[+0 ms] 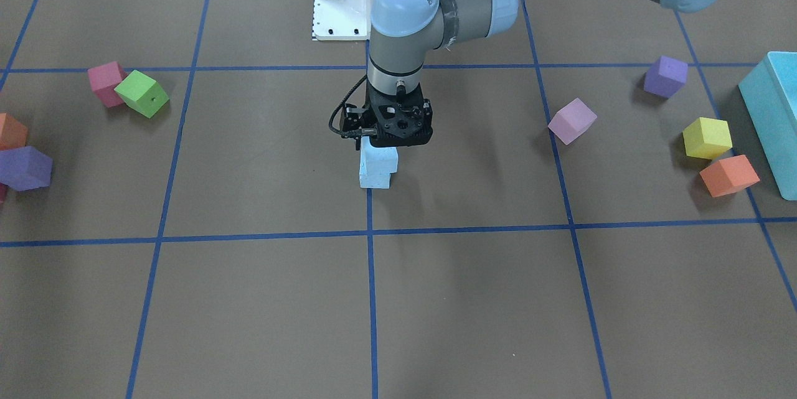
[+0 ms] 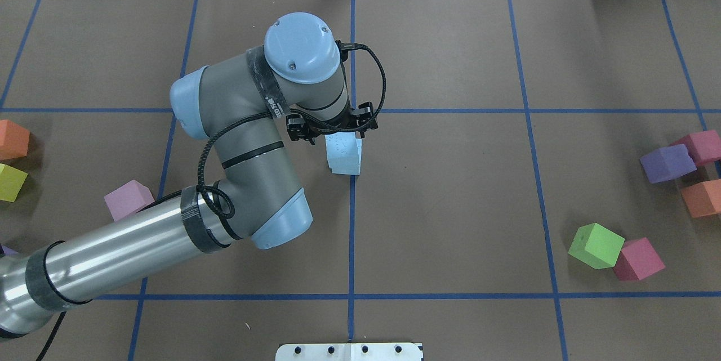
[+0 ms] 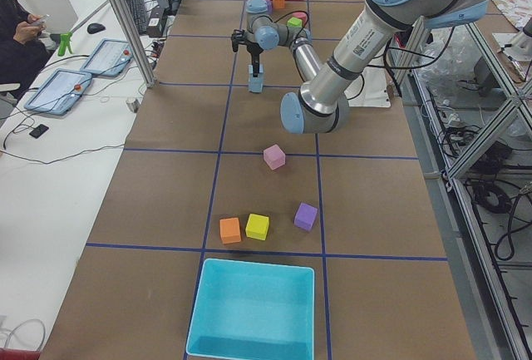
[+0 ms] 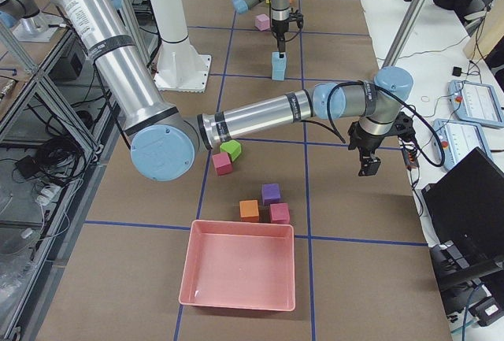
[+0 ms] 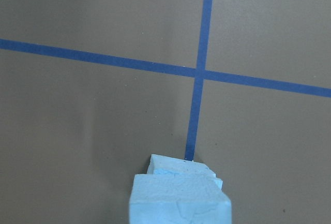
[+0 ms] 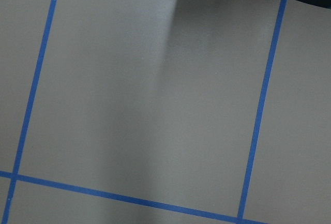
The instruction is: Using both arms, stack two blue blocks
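Blue foam is stacked at the middle of the bench (image 1: 473,299); the upper blue block (image 1: 380,157) is seated on the lower blue block (image 1: 374,180), shifted a little sideways so a step is shown at one edge; the pair is set on a tape line (image 1: 372,212). The left end effector (image 1: 389,136) is pointed straight down right over the upper blue block; its fingers are masked by its own body, so pinching or released cannot be told. The right end effector (image 4: 368,161) is held well apart over bare bench; whether it is open or closed cannot be told either. The placing step is judged nearly done; next, a release (if not yet made) and a straight vertical retreat are called for, so the offset top cube is not dragged off.
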Robot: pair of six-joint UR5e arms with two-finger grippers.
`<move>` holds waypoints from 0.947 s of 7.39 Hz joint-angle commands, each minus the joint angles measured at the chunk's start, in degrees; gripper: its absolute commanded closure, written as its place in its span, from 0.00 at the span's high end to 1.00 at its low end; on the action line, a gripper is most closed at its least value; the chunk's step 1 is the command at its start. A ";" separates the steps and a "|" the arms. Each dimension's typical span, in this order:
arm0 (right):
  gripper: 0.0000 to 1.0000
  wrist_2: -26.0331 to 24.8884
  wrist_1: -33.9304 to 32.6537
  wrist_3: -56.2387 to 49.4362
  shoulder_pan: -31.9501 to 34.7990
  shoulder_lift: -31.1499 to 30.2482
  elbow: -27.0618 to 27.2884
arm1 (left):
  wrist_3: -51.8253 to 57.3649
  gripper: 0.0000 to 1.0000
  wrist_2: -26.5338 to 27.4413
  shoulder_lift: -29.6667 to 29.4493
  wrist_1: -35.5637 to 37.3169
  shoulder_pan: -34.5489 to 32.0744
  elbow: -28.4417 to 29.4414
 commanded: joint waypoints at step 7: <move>1.00 0.93 0.61 4.46 -0.91 0.88 0.48 | 57.40 0.98 -21.97 24.99 10.98 -40.00 -13.55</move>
